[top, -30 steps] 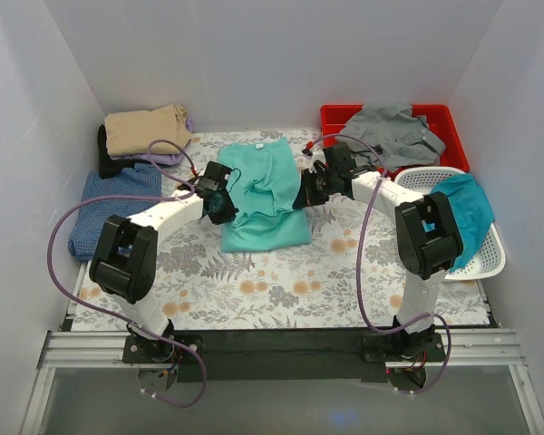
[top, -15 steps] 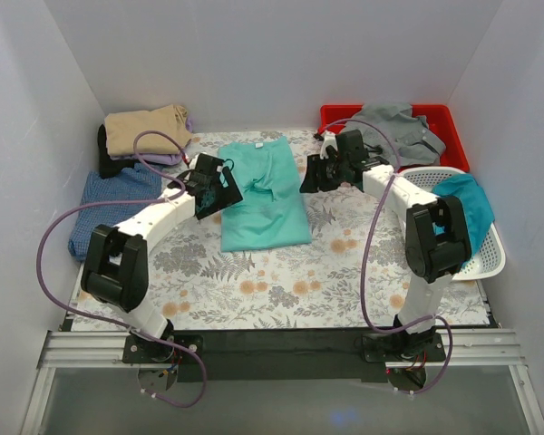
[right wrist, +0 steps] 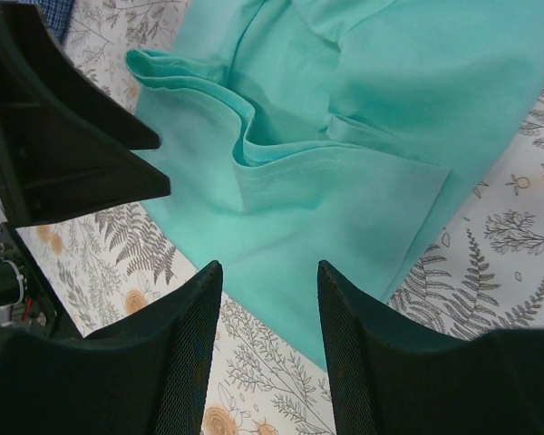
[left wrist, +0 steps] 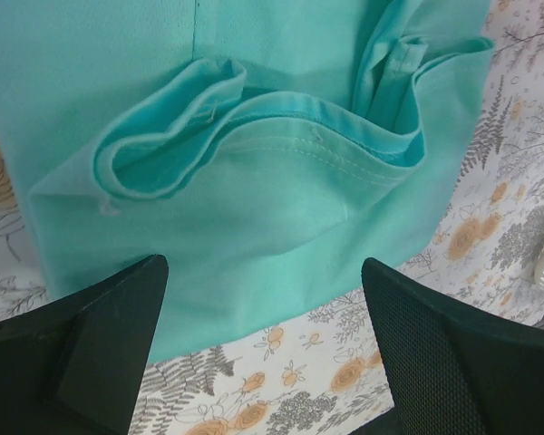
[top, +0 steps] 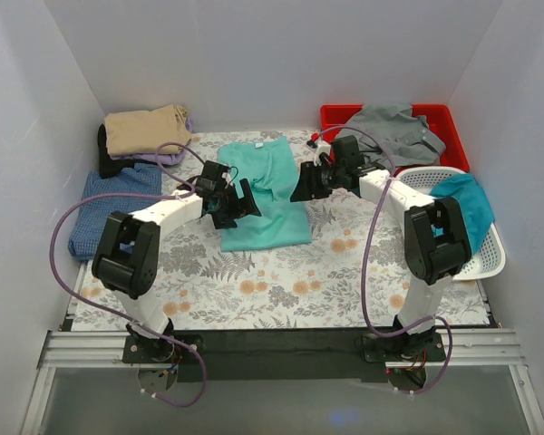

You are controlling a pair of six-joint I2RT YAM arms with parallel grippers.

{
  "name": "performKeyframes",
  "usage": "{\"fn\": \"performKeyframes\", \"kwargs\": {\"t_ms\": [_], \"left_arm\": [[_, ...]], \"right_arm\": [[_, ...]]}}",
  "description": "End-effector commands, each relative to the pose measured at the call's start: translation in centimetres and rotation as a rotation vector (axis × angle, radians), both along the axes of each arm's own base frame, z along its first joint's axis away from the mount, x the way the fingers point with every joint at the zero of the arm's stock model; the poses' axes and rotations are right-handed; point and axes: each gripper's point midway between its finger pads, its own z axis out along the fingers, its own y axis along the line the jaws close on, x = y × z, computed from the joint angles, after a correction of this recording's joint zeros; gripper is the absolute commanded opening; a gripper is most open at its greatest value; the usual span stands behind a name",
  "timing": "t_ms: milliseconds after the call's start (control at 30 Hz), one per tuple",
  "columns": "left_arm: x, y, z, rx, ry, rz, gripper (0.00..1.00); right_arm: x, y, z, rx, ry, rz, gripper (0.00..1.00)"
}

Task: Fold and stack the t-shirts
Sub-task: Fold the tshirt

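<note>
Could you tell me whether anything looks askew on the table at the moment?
Yes: the mint green t-shirt is not flat. Its folded-over flap lies bunched and rippled across the middle, with wavy, gaping edges instead of a clean crease.

No writing, label, brand, number or sign can be read in any view. The mint green t-shirt (top: 265, 195) shows only plain cloth and stitched hems in both wrist views, and the table cover (top: 281, 281) carries a flower-and-fern print without letters.
</note>
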Motion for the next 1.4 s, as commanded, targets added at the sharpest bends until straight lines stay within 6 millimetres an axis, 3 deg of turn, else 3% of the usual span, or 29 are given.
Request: {"fn": "performKeyframes", "kwargs": {"t_ms": [0,100,233,433,633,833,1000,1100,1167,1367], "left_arm": [[1.6,-1.5,0.7,-0.049,-0.028,-0.046,0.87],[3.5,-0.8,0.4,0.005,-0.058,0.003,0.87],[5.9,-0.1,1.3,0.046,-0.124,0.060,0.87],[7.7,1.3,2.0,0.096,-0.180,0.122,0.88],[6.6,2.6,-1.1,0.149,-0.119,0.123,0.88],[5.0,4.9,-4.4,0.242,-0.077,0.151,0.88],[4.1,6.4,-6.0,0.303,-0.054,0.182,0.88],[4.1,7.1,-5.8,0.328,-0.064,0.203,0.88],[4.6,7.0,-4.5,0.314,-0.102,0.208,0.88],[6.2,5.1,1.0,0.209,-0.231,0.166,0.89]], "right_arm": [[0.5,1.3,0.2,0.056,0.011,0.042,0.52],[0.7,1.8,-0.9,0.063,0.038,0.059,0.52],[1.1,2.0,-2.6,0.050,0.060,0.063,0.52],[2.6,1.4,-5.9,-0.025,0.069,0.020,0.51],[3.3,0.4,-8.4,-0.096,0.082,-0.028,0.51],[3.1,-0.5,-8.7,-0.140,0.064,-0.046,0.51],[3.1,-1.1,-9.0,-0.169,0.058,-0.063,0.50],[2.9,-1.3,-8.4,-0.160,0.042,-0.047,0.50],[3.0,-1.2,-7.6,-0.155,0.012,-0.039,0.51],[3.8,-1.1,-3.8,-0.114,-0.092,-0.034,0.56]]}}
